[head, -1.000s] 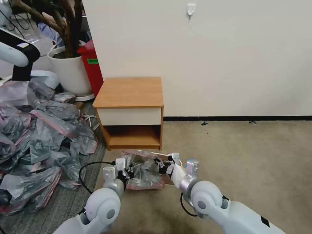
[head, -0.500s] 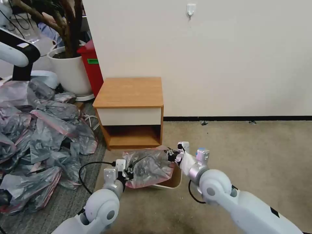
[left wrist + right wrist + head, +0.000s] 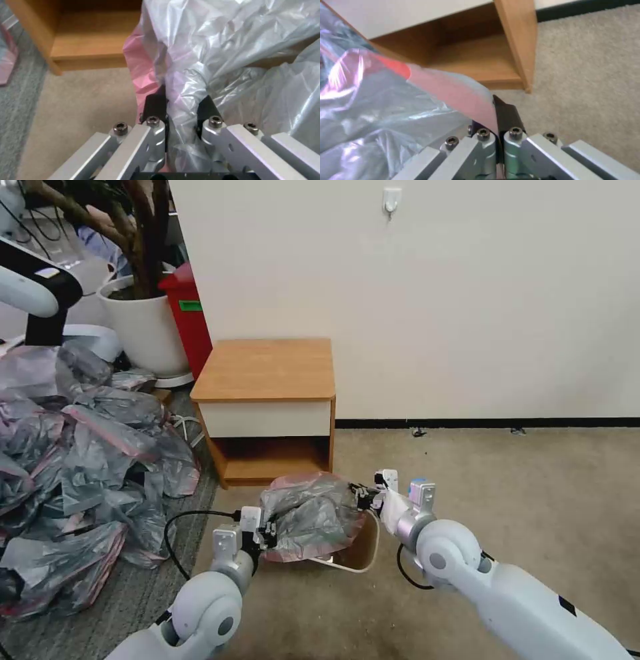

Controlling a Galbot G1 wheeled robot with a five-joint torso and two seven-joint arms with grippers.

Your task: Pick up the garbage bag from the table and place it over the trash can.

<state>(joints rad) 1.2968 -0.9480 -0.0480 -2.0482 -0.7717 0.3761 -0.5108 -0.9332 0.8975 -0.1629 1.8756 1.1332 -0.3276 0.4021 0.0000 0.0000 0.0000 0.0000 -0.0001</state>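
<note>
The garbage bag (image 3: 310, 512), crinkly grey plastic with a pink band, hangs stretched between my two grippers just in front of the table (image 3: 267, 370). My left gripper (image 3: 270, 531) is shut on the bag's near left edge; in the left wrist view its fingers (image 3: 156, 105) pinch a fold of the bag (image 3: 233, 50). My right gripper (image 3: 362, 493) is shut on the pink band at the far right; the right wrist view shows the band of the bag (image 3: 453, 92) clamped in the gripper (image 3: 500, 117). The cream trash can (image 3: 368, 551) stands on the carpet under the bag, its right side uncovered.
A big heap of similar grey-pink bags (image 3: 80, 460) covers the floor at left. Behind it stand a white plant pot (image 3: 143, 323) and a red bin (image 3: 190, 320). A black cable (image 3: 175, 527) loops near my left arm. Open carpet (image 3: 500, 493) lies to the right.
The right gripper has moved right and away from me with the pink band, spreading the bag. The bag sits higher, and the trash can's right side has come into view beneath it.
</note>
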